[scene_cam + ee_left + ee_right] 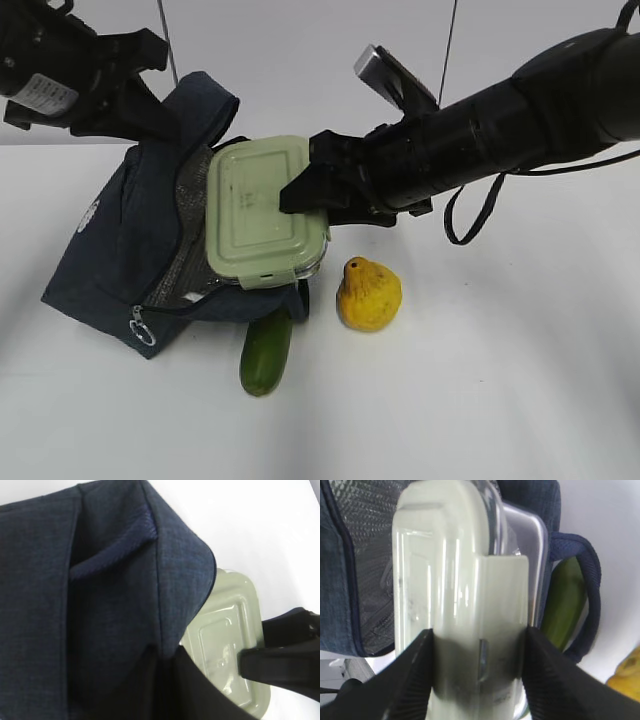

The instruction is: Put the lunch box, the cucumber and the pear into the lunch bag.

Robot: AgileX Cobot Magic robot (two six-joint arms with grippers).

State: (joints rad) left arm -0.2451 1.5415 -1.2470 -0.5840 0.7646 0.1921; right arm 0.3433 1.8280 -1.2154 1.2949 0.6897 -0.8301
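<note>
The right gripper [300,195] clamps the lunch box [262,210] at the lunch bag [120,250] mouth for insertion, while the left gripper [150,110], apparently pinched on fabric, holds it open.

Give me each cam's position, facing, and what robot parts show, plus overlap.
Exterior: in front, angled down on the white table; both black arms show.
Left wrist: on the left arm, facing the dark navy fabric lunch bag; right end effector intrudes.
Right wrist: faces along the right end effector, shut on the clear lunch box with sage-green lid.
All three share box and bag.
</note>
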